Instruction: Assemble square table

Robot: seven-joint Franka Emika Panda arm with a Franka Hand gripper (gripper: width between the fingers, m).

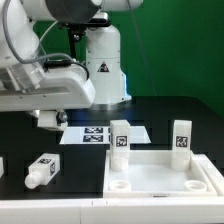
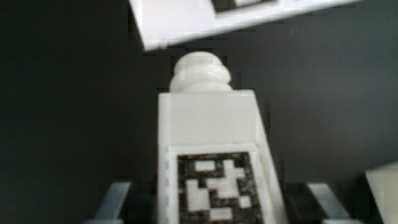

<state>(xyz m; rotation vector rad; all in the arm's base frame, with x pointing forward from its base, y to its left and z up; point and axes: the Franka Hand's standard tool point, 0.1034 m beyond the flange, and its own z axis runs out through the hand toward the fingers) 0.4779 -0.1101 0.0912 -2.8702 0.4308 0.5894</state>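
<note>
- Between the fingers on my wrist view: one leg (image 2: 210, 140), held above the black table (image 2: 54, 120), tag up, rounded stub pointing toward the marker board (image 2: 231, 15). The gripper (image 2: 221, 200) is partly closed with a finger (image 2: 116, 200) on each side. There's dark table on both sides and the leg is gripped.
- Why straddle it lengthwise?
- My read: I'm lined up on its long axis so the pads meet the flat sides. That would leave the stub clear for a hole.
- Where's the tabletop?
- Front of the exterior view's right. The slab (image 1: 165, 172) lies flat with its recessed side up, well apart from the arm (image 1: 45, 85). I'd guess it's parked there so its corners are reachable.
- Count?
- One slab, with two corner holes (image 1: 120, 185) showing on the near side.
- Legs: the first upright leg (image 1: 120, 138) and the second upright leg (image 1: 181, 135) stand at the slab's far edge. They're seated, not just standing behind it.
- A loose leg (image 1: 42, 170) lies at the exterior view's left. It's separate from the one I'm holding.
- A white sliver (image 1: 2, 165) at that frame edge might be a fifth leg, but it's too cropped to tell.
- One marker board.
</note>
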